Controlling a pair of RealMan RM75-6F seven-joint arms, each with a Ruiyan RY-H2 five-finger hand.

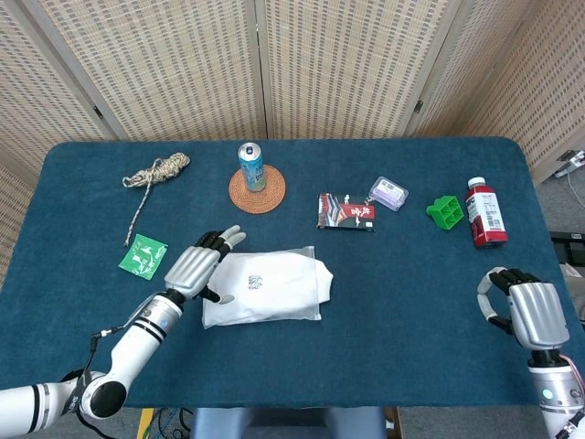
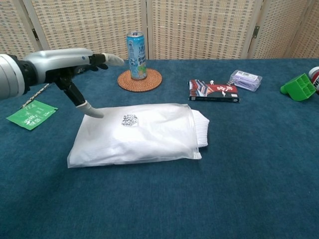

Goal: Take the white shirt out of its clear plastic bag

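Observation:
The folded white shirt [image 1: 274, 283] [image 2: 144, 132] lies in its clear plastic bag [image 1: 260, 311] [image 2: 99, 154] at the table's middle front, its ribbed edge poking out of the bag's right-hand opening [image 2: 201, 128]. My left hand [image 1: 199, 267] [image 2: 65, 62] hovers open above the bag's left end, fingers spread, thumb pointing down close to the bag's top-left corner. My right hand [image 1: 526, 309] sits far off at the front right with fingers loosely curled and nothing in them; the chest view does not show it.
Behind the bag stand a drink can [image 1: 251, 165] on a woven coaster [image 1: 258, 190], a rope coil [image 1: 157, 171], a green packet [image 1: 143, 255], a red-black booklet [image 1: 345, 211], a purple case [image 1: 388, 193], a green holder [image 1: 445, 212] and a red bottle [image 1: 484, 212].

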